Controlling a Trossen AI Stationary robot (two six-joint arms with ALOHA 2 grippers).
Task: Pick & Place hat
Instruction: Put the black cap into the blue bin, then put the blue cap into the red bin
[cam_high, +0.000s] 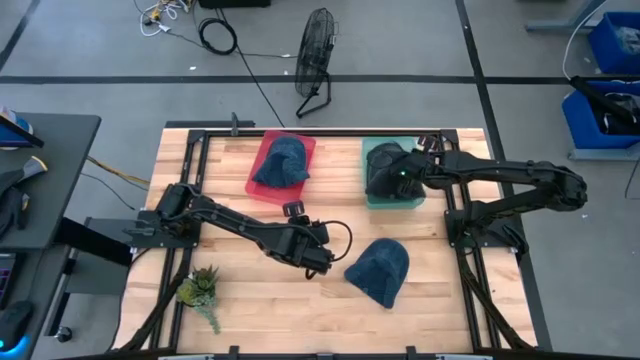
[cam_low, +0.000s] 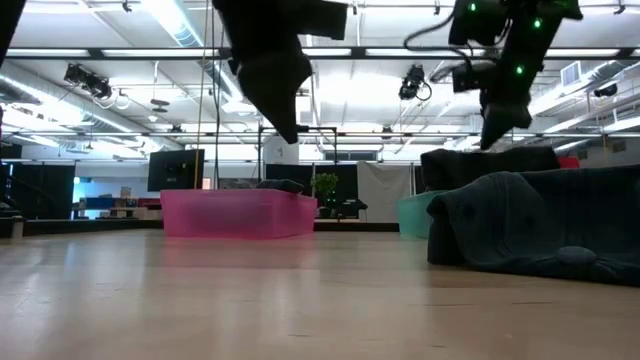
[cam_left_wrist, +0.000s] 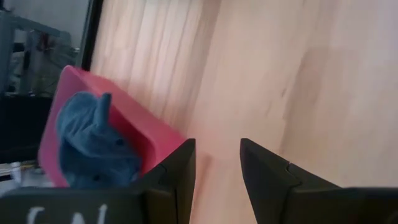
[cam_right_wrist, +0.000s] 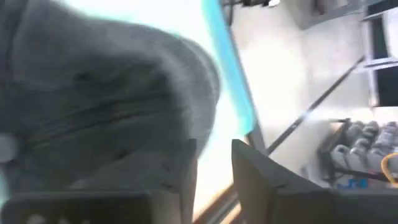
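Three hats show. A dark blue hat (cam_high: 378, 270) lies flat on the wooden table, large at the right of the low view (cam_low: 540, 225). A blue hat (cam_high: 283, 163) sits in the pink bin (cam_high: 262, 185), and a dark grey hat (cam_high: 385, 168) sits in the teal bin (cam_high: 372, 198). My left gripper (cam_high: 318, 262) hangs open above bare table just left of the dark blue hat; its wrist view shows empty fingers (cam_left_wrist: 217, 162) and the pink bin (cam_left_wrist: 134, 127). My right gripper (cam_high: 402, 176) is open over the teal bin, right at the grey hat (cam_right_wrist: 106, 93). My right gripper (cam_right_wrist: 214, 165) has just let go of the grey hat in the teal bin and is moving away, with nothing in the gap between its fingers. One finger (cam_right_wrist: 180, 171) stands close against the hat's side; I cannot tell whether it touches. My left gripper touches nothing.
A small potted plant (cam_high: 200, 290) stands near the table's near left corner. The two bins sit side by side at the far edge. Bare wood lies between the bins and the loose hat. A black fan (cam_high: 316, 60) stands on the floor beyond the far edge.
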